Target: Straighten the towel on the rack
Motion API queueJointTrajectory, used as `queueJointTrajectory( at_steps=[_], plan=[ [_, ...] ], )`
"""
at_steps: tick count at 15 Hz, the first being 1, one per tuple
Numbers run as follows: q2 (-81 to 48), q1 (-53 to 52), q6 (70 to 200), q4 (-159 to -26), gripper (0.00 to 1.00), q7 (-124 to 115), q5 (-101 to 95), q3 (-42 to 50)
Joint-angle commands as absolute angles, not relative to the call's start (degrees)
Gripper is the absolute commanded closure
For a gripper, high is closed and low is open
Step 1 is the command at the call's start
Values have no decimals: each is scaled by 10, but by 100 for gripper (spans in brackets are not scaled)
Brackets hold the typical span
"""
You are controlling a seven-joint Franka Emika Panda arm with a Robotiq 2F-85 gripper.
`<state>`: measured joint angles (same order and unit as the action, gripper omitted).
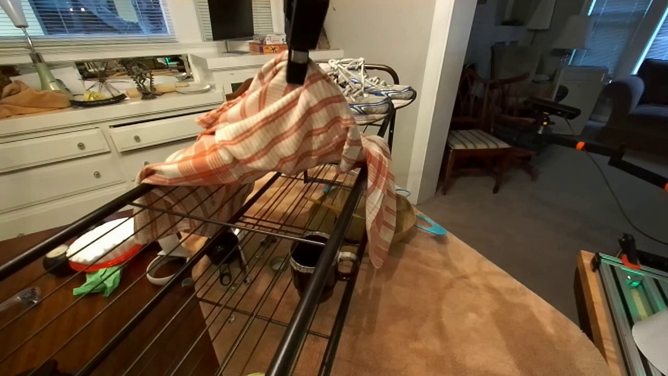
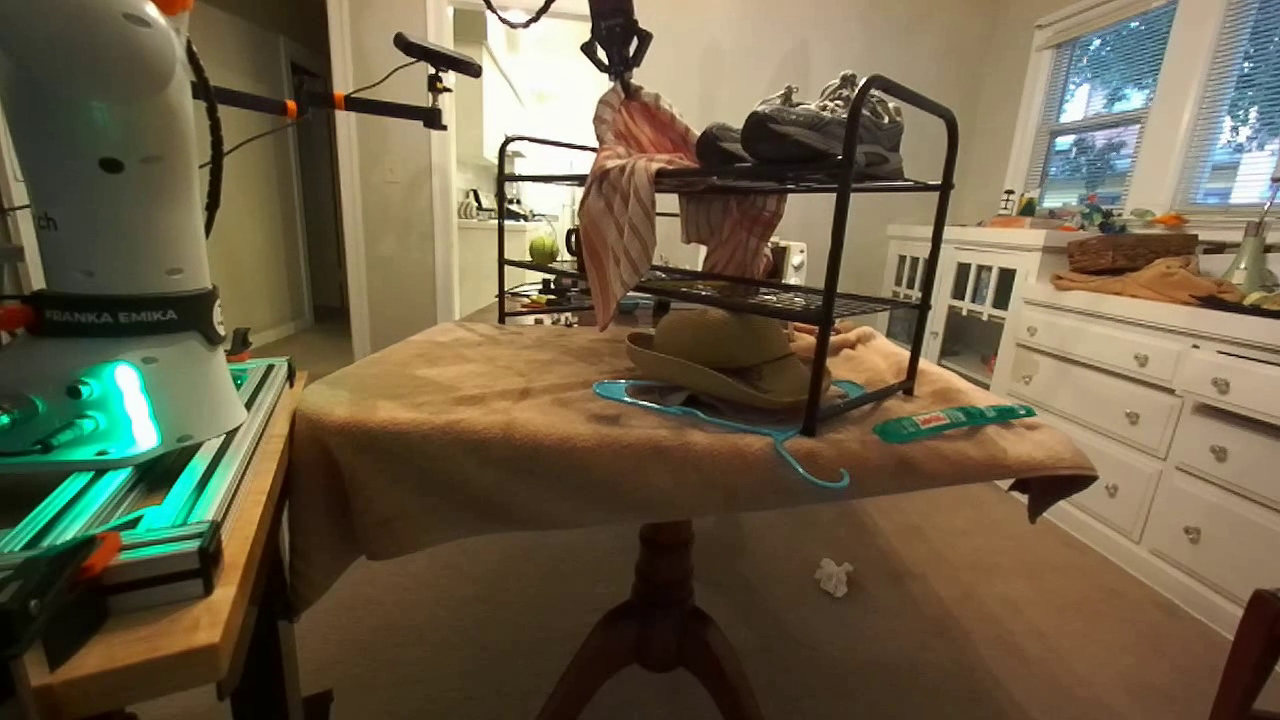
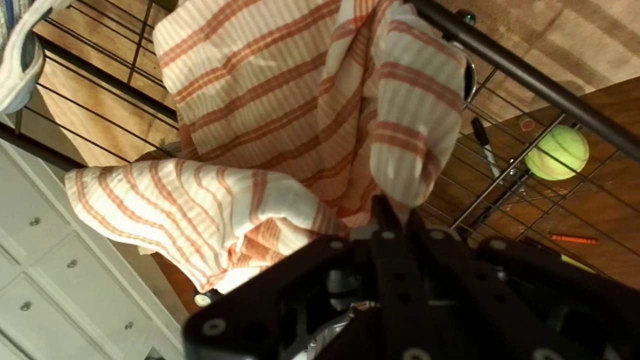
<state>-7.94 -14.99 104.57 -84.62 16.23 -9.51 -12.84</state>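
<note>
The towel (image 1: 282,125), white with orange-red stripes, lies bunched over the top shelf of the black wire rack (image 1: 317,282). Its middle is pulled up into a peak. One end hangs down over the near side rail in an exterior view (image 2: 620,230), and another part hangs over the opposite side. The rack also shows there (image 2: 829,300). My gripper (image 1: 297,73) is above the shelf, shut on the towel's raised peak; it shows in the other views too (image 2: 622,82). In the wrist view, the fingertips (image 3: 397,210) pinch a fold of the towel (image 3: 250,90).
Sneakers (image 2: 825,130) stand on the top shelf beside the towel. A dark mug (image 1: 308,271) and a straw hat (image 2: 725,345) are below. A blue hanger (image 2: 790,450) and green packet (image 2: 950,422) lie on the table. A tennis ball (image 3: 557,152) shows below the wires.
</note>
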Motion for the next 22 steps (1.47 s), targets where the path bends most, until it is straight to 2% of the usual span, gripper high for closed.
queueJointTrajectory(
  at_steps=[1,10,17,18,20,22],
  plan=[
    [-44,-145,1068,-896,99,210,-78,-131],
    [22,-153,1145,-1020,99,277,-69,-153],
    [41,-157,1172,-1066,99,282,-70,-155],
    [40,-157,1162,-1065,71,283,-66,-154],
    [46,-148,1154,-1060,64,251,-90,-146],
    [42,-124,1097,-1029,49,239,-70,-119]
  ],
)
